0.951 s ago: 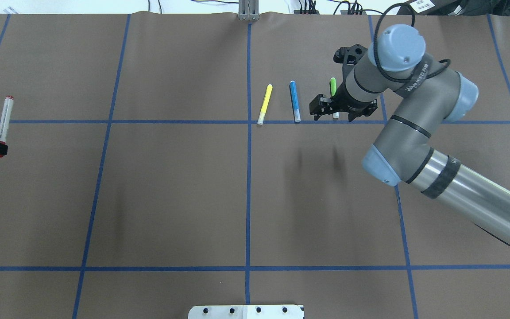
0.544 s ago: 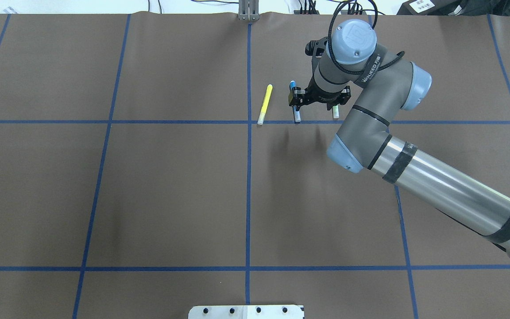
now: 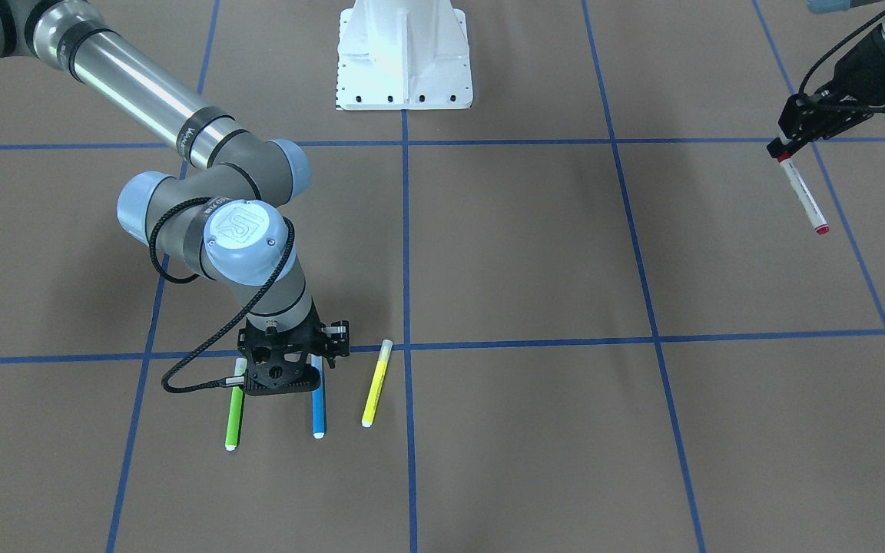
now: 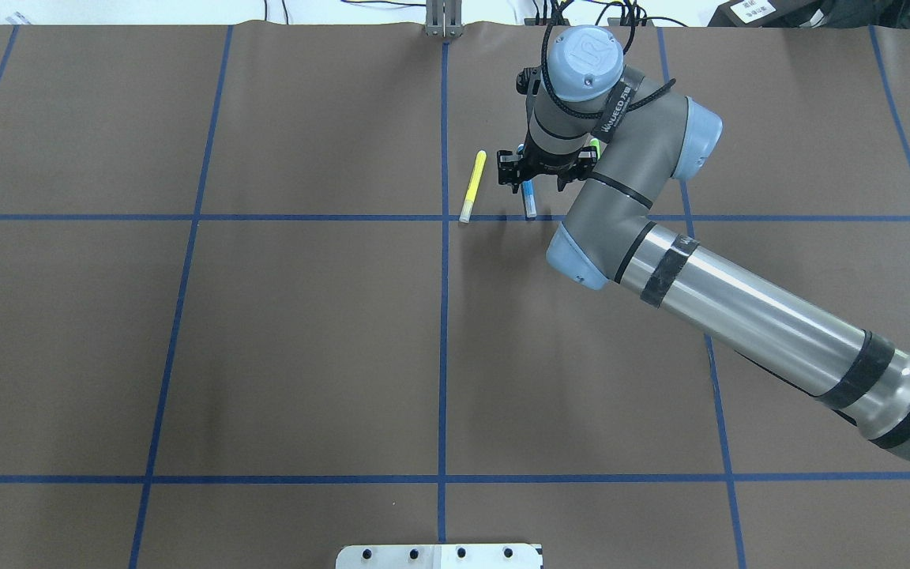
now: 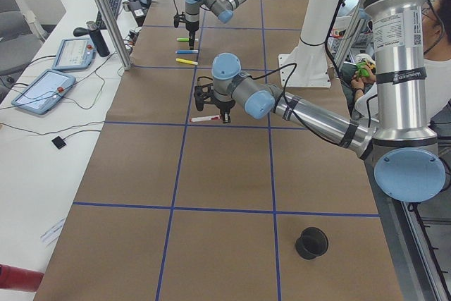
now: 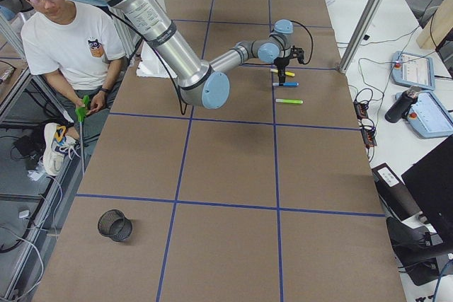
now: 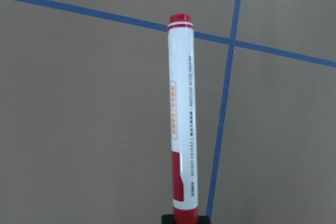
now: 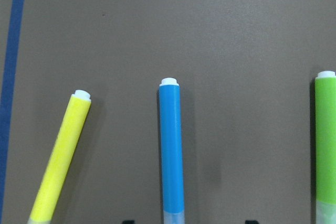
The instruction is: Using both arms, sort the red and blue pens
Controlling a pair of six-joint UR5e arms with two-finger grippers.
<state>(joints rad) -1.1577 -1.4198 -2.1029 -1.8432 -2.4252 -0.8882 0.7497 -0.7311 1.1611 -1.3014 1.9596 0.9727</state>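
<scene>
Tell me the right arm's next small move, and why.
Probably lower the right gripper straight down over the blue pen. The wrist view shows that pen lying between the open fingers, with the yellow pen and green pen outside them, so no sideways correction seems needed.

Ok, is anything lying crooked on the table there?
Only the yellow marker: it lies slanted, while the blue pen and green marker beside it lie parallel. Nothing looks spilled or damaged.
</scene>
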